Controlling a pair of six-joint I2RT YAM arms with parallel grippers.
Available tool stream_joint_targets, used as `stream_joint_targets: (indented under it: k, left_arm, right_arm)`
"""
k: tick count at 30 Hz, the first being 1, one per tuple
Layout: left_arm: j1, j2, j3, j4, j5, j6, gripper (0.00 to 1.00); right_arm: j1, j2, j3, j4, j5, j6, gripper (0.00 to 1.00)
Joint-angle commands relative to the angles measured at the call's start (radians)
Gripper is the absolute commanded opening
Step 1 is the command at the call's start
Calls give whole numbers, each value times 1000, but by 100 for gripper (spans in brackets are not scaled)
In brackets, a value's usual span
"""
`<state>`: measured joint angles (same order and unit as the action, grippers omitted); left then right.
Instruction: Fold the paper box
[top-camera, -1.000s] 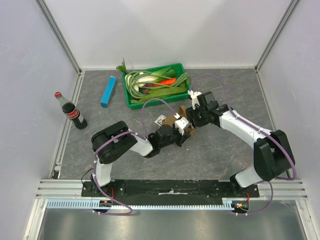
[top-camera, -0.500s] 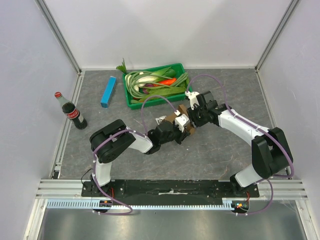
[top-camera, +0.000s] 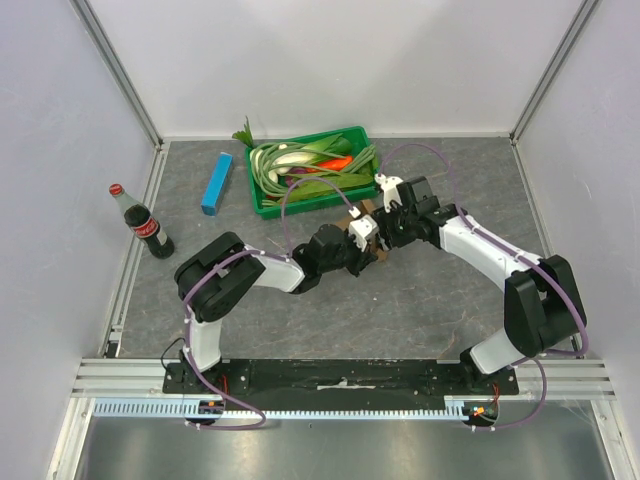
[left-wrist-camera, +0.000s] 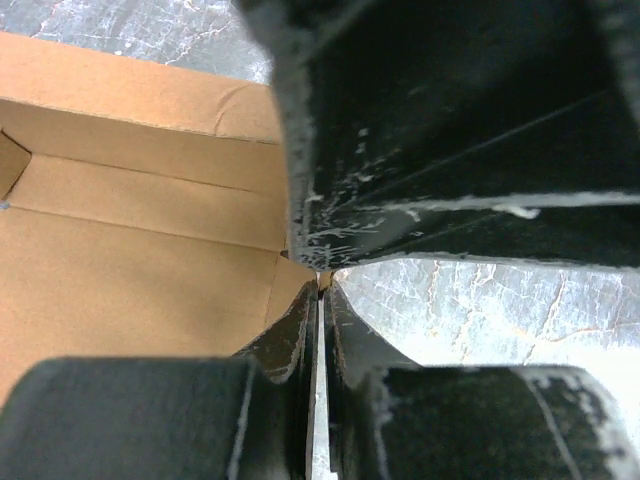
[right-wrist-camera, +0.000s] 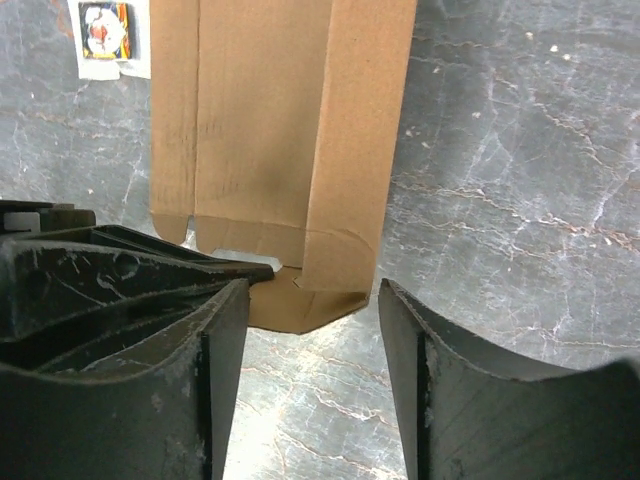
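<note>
Left gripper (left-wrist-camera: 318, 300) is clamping shut on a corner of the paper box (right-wrist-camera: 265, 130) while the right gripper (right-wrist-camera: 312, 330) is hanging open over it.
Near the middle of the top view, just below the green vegetable tray (top-camera: 335, 133), the brown cardboard is lying on the grey marbled table (right-wrist-camera: 500, 150). Its bottom flap is sitting between the wide-apart right fingers (right-wrist-camera: 480, 400). A small white picture card (right-wrist-camera: 105, 35) is lying just beside it, upper left.
</note>
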<state>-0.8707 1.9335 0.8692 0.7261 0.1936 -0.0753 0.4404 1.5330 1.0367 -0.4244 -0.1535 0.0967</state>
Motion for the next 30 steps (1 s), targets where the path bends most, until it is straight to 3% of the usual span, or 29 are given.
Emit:
stream_joint_targets:
  k: [1, 6, 11, 14, 19, 23, 25, 30]
  left_arm:
    - [54, 13, 77, -37, 99, 25, 9]
    - [65, 15, 97, -57, 159, -49, 13]
    - [65, -57, 58, -47, 164, -198, 42]
    - [67, -129, -28, -20, 110, -262, 48]
    - [73, -275, -88, -230, -146, -336, 43]
    - [75, -393, -180, -258, -222, -362, 45]
    - [75, -467, -234, -284, -246, -374, 45]
    - [73, -620, -324, -355, -241, -399, 45]
  right_arm:
    - [-47, -34, 40, 7, -34, 122, 65]
    - [-81, -145, -23, 6, 22, 343, 81]
    - [-75, -288, -162, 33, 92, 534, 86]
    - [-46, -373, -214, 23, 171, 554, 86]
    - [75, -389, -271, 45, 318, 708, 82]
    - [138, -366, -309, 99, 426, 941, 81]
    - [191, -334, -299, 122, 559, 1077, 81]
    - [248, -171, -164, 33, 670, 1164, 80]
